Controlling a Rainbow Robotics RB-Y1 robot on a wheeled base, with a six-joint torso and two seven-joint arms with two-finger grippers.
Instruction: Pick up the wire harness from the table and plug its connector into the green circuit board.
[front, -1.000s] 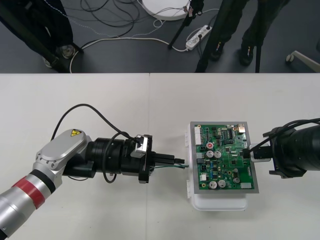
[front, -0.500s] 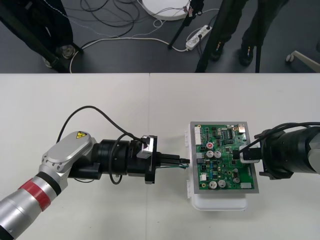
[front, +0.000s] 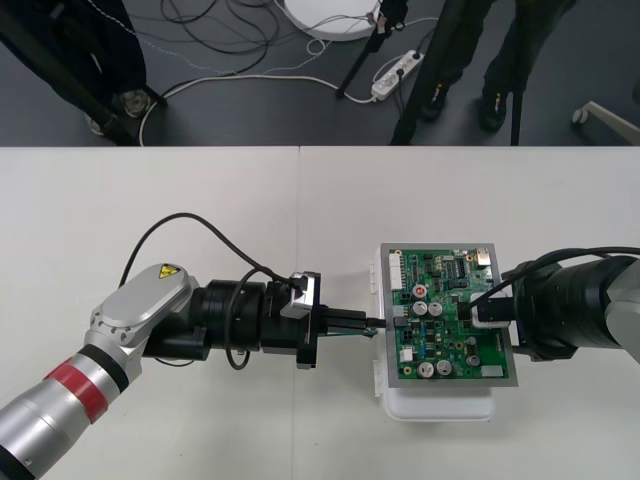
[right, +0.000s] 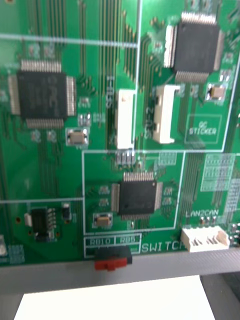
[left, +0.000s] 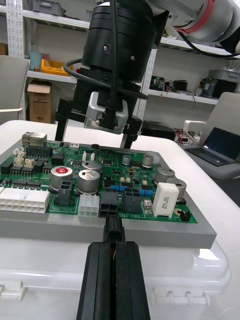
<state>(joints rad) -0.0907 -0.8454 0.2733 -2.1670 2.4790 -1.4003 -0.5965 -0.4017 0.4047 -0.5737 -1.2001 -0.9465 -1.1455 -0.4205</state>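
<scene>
Near the pale tabletop's (front: 200, 220) middle, left pincer (front: 367, 323) pinches plug (left: 114, 232) at green board (front: 450, 335); right pincer's (front: 484, 312) grip unclear.

Circuit board (front: 450, 340) glossy green; base (front: 440, 405) smooth white plastic; left claw (front: 366, 322) matt black.

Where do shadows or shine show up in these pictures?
Front view: even light, a faint shadow on the table beneath the left tool. Left wrist view: the white base gleams brightly. Right wrist view: the green circuit board is evenly lit, no hard glare.
</scene>
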